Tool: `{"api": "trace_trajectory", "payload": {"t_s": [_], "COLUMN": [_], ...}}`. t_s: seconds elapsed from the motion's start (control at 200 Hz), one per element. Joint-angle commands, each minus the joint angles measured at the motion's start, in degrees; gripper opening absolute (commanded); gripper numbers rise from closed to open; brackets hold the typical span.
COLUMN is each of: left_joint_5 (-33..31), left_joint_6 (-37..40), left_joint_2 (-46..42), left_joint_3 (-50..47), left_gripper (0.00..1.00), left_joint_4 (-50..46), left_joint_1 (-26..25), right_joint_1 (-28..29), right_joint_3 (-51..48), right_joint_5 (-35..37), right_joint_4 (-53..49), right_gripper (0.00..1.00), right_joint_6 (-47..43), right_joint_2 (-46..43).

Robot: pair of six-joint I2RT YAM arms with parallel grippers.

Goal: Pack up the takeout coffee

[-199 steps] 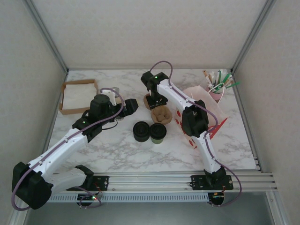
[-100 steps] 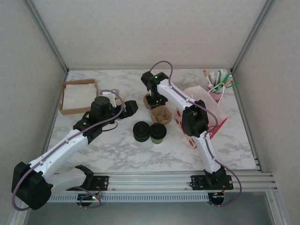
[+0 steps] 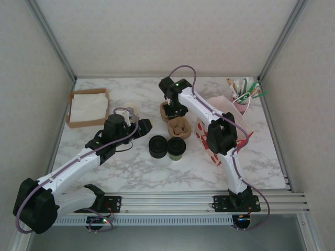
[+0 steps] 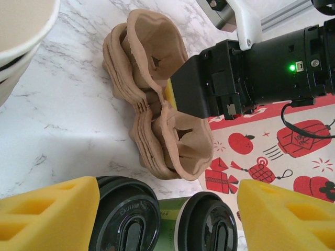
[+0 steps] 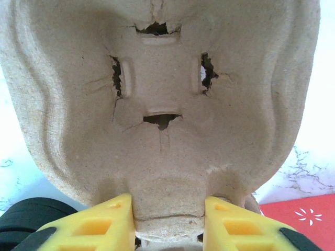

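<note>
The takeout coffee [image 3: 176, 148], a green cup with a black lid [image 4: 212, 226], stands mid-table beside a squat stack of black lids [image 3: 157, 146]. My left gripper [image 3: 143, 125] hovers just left of them. In the left wrist view it is open [image 4: 167, 219], its yellow fingers [image 4: 47, 214] standing outside both the lid stack [image 4: 125, 222] and the coffee. My right gripper [image 3: 174, 111] is behind the coffee, shut [image 5: 167, 209] on the centre ridge of the top brown pulp cup carrier [image 5: 162, 104] of a stack [image 3: 177, 125].
A white paper bag with red prints [image 3: 222, 130] lies right of the carriers. A stack of lidless cups [image 3: 129, 112] stands behind my left gripper. A napkin box [image 3: 86, 107] sits far left, and a pink cup of utensils [image 3: 242, 98] far right.
My left gripper has drawn slightly nearer and lower beside the lid stack. My right wrist has risen a little over the carriers.
</note>
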Motion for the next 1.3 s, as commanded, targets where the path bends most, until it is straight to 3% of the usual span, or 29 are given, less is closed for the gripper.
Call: {"api": "trace_trajectory", "payload": {"t_s": [0.0, 0.396, 0.816, 1.297], "left_joint_5": [1.12, 0.17, -3.52, -5.44], "left_joint_6": [-0.88, 0.06, 5.75, 8.14], "left_joint_2": [0.19, -1.50, -2.13, -8.18], "left_joint_3": [-0.64, 0.95, 9.54, 15.18], "left_gripper": [0.69, 0.72, 0.77, 0.79], "left_joint_4": [2.60, 1.39, -5.27, -6.49], "left_joint_1": [0.37, 0.28, 0.28, 0.28], "right_joint_1": [-0.25, 0.56, 1.33, 1.55], "right_joint_3": [-1.46, -2.28, -2.93, -7.00], "right_joint_5": [-1.29, -2.76, -9.80, -15.84], "right_joint_4": [0.11, 2.45, 6.97, 9.97], "right_gripper": [0.32, 0.32, 0.31, 0.32], "right_joint_6": [-0.20, -1.26, -1.70, 0.85], "right_joint_2": [-3.00, -7.95, -15.26, -26.99]}}
